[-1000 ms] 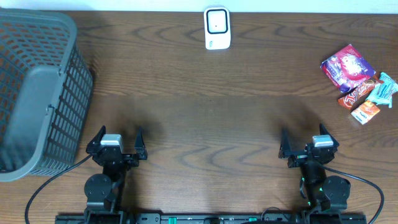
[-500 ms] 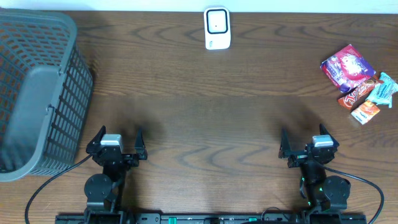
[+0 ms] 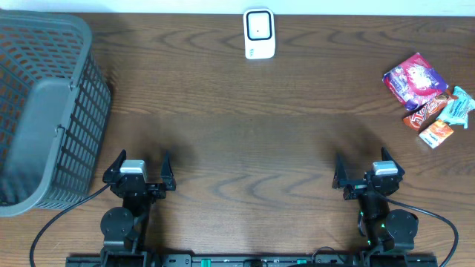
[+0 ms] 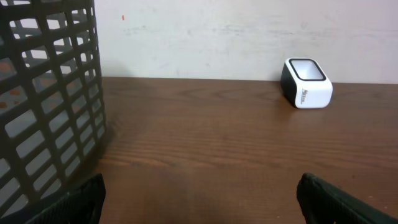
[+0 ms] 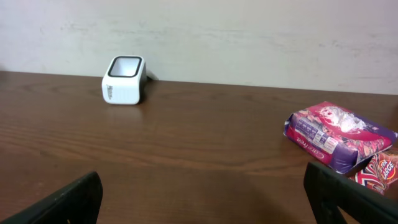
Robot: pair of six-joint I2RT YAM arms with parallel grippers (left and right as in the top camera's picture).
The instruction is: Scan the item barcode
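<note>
Nothing moved: left hand (image 3: 142,167) & right hand (image 3: 362,169) wide open, empty; glossy purple-pink pack (image 3: 414,78) lies flat.

Dark brown wood-grain table (image 3: 245,141), plain off-white wall (image 4: 211,37) behind its far edge

Nothing legible: the side label on the scanner (image 4: 306,96) and print on the purple packet (image 5: 336,134) blur

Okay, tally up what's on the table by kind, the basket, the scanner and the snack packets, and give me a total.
Grey basket: 1
White scanner: 1
Snack packets: 4, namely purple packet, red packet, teal packet, orange packet
Total: 6
</note>
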